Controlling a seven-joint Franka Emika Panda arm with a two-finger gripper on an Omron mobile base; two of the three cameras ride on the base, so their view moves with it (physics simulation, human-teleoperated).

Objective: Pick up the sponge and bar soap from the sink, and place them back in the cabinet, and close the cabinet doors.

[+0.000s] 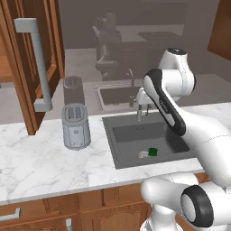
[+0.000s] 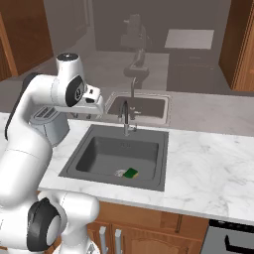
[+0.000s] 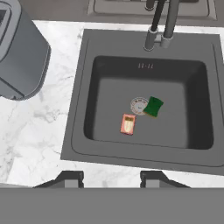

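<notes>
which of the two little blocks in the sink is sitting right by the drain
The sponge, the dark green pad with a yellow layer: its edge lies against the round drain. The bar soap, cream with pinkish-red edges, lies apart from the drain, toward the basin's near wall.

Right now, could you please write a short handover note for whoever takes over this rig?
Gripper: open, empty, above the dark grey recessed sink.
Green-and-yellow sponge and cream bar soap with pinkish-red edges both lie on the sink floor beside the drain, apart from each other.
Brown wooden cabinet door with the grey bar handle stands open.
Done: nothing.
Left: pick up both, shelve them, close the doors.
</notes>
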